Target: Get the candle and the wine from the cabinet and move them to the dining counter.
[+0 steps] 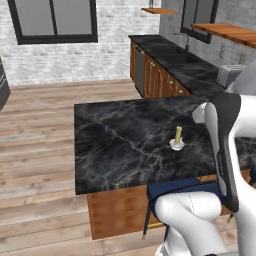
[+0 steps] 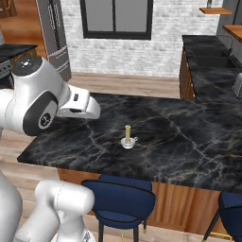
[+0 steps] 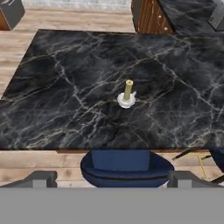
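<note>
- Yellowish-tan wax forms the candle point(image 1: 178, 135), a short thin taper standing upright in a small round white saucer-like holder.
- It stands on the dining counter point(image 1: 115, 145), a black top with pale veins over a wood-panel base, well in from every edge and somewhat toward the near side.
- Nothing touches the candle; bare marble lies all around it.
- Left base view adds the wall-side counter point(image 1: 187, 70) at the far right, with wood-door base cabinets point(image 1: 155, 77) under it, a toaster point(image 1: 229, 75) on top, and orange-brown wall shelves point(image 1: 227, 32) above.
- Right base view adds a tall grey refrigerator point(image 2: 54, 35) at the far left and a dark-framed window point(image 2: 116, 19) in the white brick wall.
- Hand view looks down across the counter at the candle point(image 3: 127, 94), with a blue stool point(image 3: 124, 168) tucked at the near edge just below it.
- Right base view shows 2 blue stools along that near edge, 1 at the lower middle point(image 2: 120, 201) and 1 at the lower right corner.
- The arm point(image 2: 35, 101) is folded back on the near side of the counter, held high, clear of the marble.
- The end effector point(image 3: 112, 179) has its 2 dark fingertips point(image 3: 41, 178) spread wide apart, with nothing between them.
</note>
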Motion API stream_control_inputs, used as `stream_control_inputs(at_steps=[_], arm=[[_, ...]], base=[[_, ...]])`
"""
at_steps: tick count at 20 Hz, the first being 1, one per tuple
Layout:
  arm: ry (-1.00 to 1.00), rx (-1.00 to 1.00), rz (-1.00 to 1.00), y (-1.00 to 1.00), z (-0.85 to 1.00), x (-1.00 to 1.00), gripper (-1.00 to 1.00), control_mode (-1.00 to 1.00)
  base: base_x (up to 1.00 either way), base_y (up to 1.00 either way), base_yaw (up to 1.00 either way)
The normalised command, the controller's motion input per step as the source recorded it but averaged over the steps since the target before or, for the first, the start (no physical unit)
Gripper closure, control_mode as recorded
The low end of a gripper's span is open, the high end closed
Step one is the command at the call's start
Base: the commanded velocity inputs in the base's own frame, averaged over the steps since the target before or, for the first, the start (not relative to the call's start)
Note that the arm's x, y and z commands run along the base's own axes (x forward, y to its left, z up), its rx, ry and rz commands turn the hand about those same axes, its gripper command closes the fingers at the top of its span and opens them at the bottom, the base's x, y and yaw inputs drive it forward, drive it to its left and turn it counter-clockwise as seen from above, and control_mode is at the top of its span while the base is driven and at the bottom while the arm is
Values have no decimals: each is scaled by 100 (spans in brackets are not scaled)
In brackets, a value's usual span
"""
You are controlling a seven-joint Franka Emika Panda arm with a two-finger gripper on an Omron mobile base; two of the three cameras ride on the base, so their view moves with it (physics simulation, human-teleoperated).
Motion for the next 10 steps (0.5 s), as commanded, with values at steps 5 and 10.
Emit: stream_control_inputs(at_steps=[5, 10], arm=[[2, 0, -11, 5, 32, -81, -100, -100], [2, 0, 1, 45, 28, -69, -100, -100]], base=[[0, 0, 0], [0, 0, 0]])
